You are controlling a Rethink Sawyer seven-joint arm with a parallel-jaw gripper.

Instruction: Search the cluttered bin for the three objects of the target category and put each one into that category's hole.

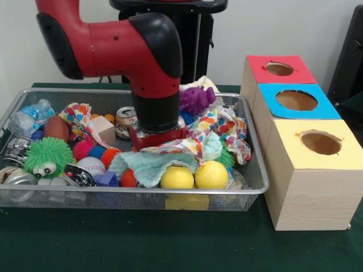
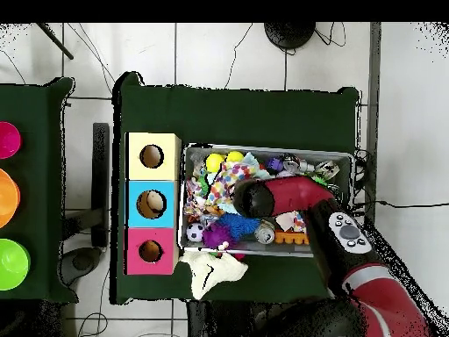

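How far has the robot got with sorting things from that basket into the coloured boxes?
Possibly one item is done: the overhead view shows something pale inside the blue box. Right now the arm is plunged into the bin among the cloths; its gripper is hidden. The bin remains crowded, yellow balls included, so most searching seems left.

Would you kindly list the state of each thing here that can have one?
arm: reaching down into the bin's middle
bin: full of clutter
red box: hole looks empty
blue box: something pale in the hole in the overhead view
yellow box: hole looks empty
can: upright
bottle: lying down
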